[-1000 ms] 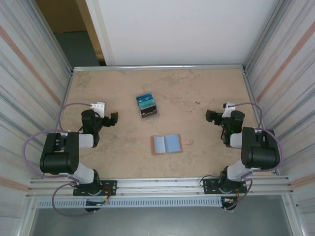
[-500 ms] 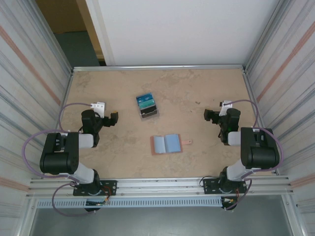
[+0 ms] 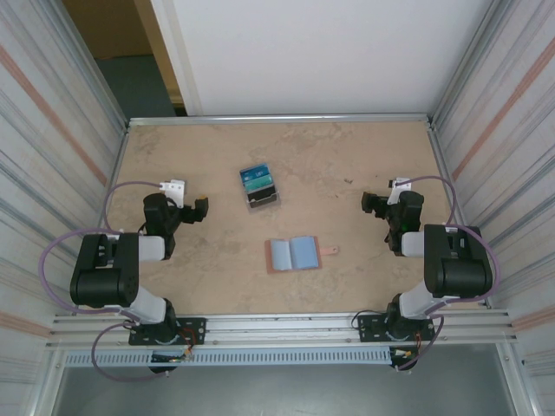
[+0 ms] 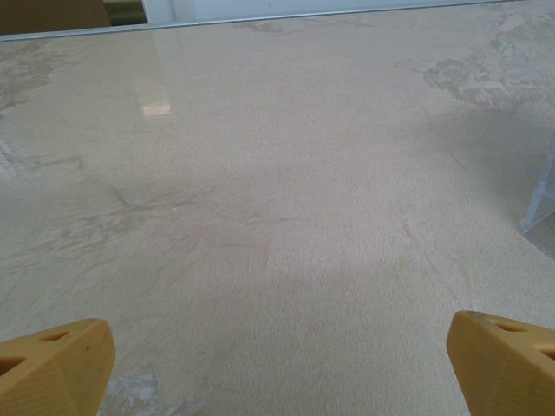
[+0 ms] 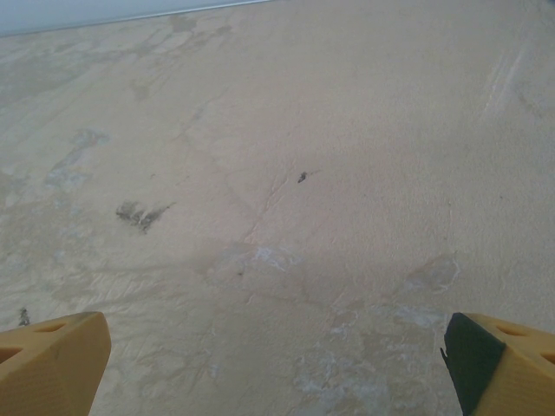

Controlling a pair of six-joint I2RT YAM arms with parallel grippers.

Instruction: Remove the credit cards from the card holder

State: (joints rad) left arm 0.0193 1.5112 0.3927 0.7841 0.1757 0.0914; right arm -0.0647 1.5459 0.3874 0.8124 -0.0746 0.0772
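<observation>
At right, fingers [image 3: 370, 204] slightly farther forward.

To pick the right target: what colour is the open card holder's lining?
Light blue, inside the salmon-pink card holder; clearest in the top external view.

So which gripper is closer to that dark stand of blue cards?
Left. The left gripper sits just left of the dark stand; the right gripper is much farther off to its right.
</observation>
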